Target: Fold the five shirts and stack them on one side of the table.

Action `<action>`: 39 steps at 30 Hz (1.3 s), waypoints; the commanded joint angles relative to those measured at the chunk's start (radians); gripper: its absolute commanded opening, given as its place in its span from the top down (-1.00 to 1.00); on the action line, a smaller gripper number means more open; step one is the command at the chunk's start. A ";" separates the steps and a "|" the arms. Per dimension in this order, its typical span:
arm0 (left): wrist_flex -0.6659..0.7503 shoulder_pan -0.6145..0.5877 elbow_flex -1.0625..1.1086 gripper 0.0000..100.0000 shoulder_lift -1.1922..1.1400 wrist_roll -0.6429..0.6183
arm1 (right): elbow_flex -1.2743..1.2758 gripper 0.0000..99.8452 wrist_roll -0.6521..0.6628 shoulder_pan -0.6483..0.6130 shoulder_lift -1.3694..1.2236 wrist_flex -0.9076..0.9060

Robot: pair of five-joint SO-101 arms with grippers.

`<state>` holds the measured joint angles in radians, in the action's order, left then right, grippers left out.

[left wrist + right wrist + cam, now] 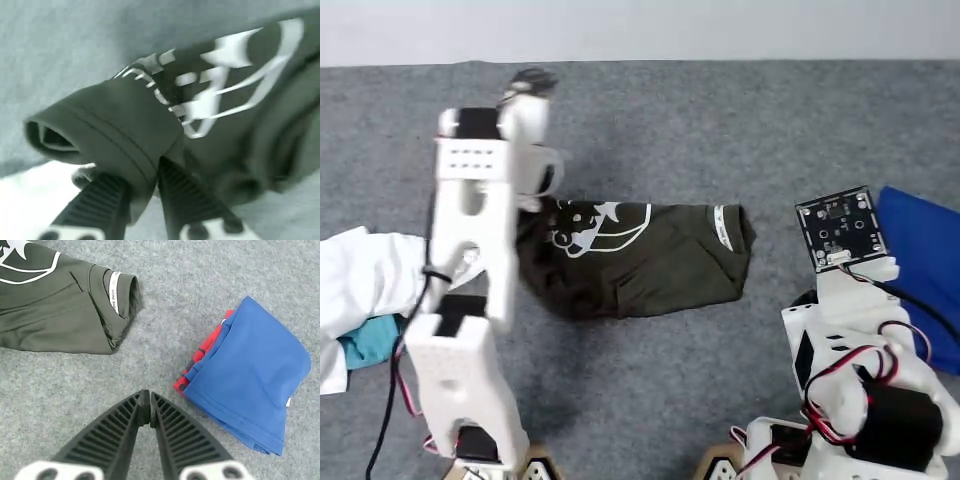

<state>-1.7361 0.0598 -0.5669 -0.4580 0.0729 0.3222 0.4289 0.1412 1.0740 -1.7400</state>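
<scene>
Dark green shirt (pixel 650 265) lies mid-table, roughly folded, long axis running left-right, collar end toward the right arm's side. L gripper (pixel 141 170) is at the shirt's left end, pinching a rolled fold of hem or sleeve cloth btwn its ribbed fingers (pixel 107 200). The cloth bulges above the pinch. R gripper (pixel 148 399) is pressed together, tips touching, nothing in it. It hovers over bare grey table top (pixel 770 130), near the gap btwn the green shirt's collar end and the blue shirt (pixel 255 370).

Blue shirt is folded at the table's right side, w/ red-patterned cloth (pixel 200 357) showing at one edge, partly under it. In the high view it runs off the frame's right edge. White shirt (pixel 365 275) is heaped loosely at the left side, w/ teal cloth (pixel 365 340) poking out below. The white shirt is cut by the frame's left edge.

Room: there's an open grey strip btwn the green and blue shirts. A wide bare band lies beyond the green shirt up to the table's far edge (pixel 720 63), where a pale wall (pixel 640 30) begins. The patch in front of the green shirt, btwn the two arm bases, is bare too.

Writing: white graphic print (pixel 590 228) sits near the green shirt's left end. White neck tape (pixel 114 287) inside the collar carries small dark lettering. Small white tag (pixel 288 401) sits at the blue shirt's corner, too small to tell any print.
</scene>
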 commanded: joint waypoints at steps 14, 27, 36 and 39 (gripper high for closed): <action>0.132 0.470 -0.168 0.99 -0.011 -0.089 | -0.002 0.98 0.011 0.005 -0.005 -0.008; 0.066 0.529 -0.628 0.95 -0.393 -0.150 | 0.058 0.98 0.011 0.005 0.002 -0.008; -0.017 0.540 -0.796 0.57 -0.454 -0.155 | 0.058 0.98 0.011 0.005 0.002 -0.005; -0.018 0.522 -0.796 0.57 -0.453 -0.155 | 0.058 0.98 0.011 0.005 0.002 -0.007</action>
<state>-1.7254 0.5984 -1.3249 -0.9244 -0.0760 0.3851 0.4289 0.1412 1.0740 -1.7400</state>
